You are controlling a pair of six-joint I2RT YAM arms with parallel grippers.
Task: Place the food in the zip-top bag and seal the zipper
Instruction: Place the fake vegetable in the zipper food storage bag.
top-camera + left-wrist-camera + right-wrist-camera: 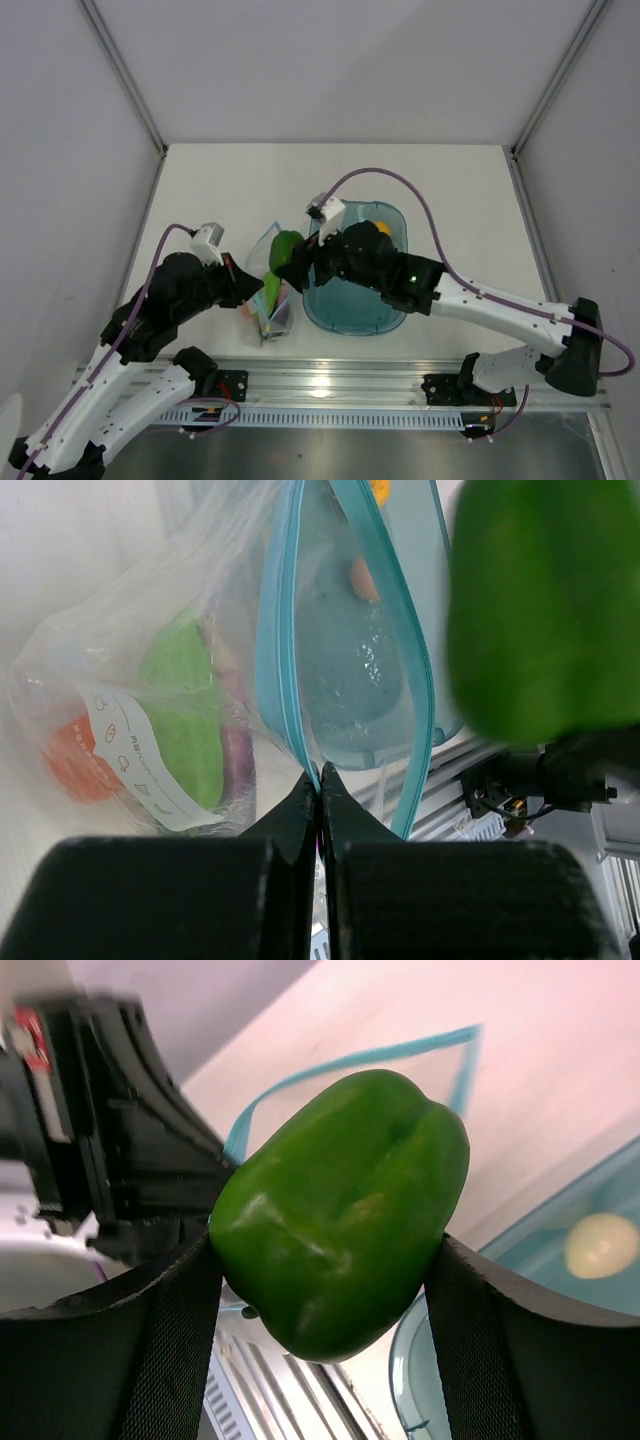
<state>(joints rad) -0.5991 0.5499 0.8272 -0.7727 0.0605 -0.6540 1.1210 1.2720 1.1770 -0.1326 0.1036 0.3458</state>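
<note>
Green pepper (340,1210) clamped in right gripper (322,1305); left gripper (320,792) pinching zipper (272,650); bag (120,650) contents hazy behind plastic

A robotics lab test cell is indicated — a white table (220,180) is enclosed by plain white panels (60,150) framed with metal struts (122,75), and robot arms (500,310) are bolted to an aluminium rail (330,378), with purple cables (375,170) routed along them.
</note>
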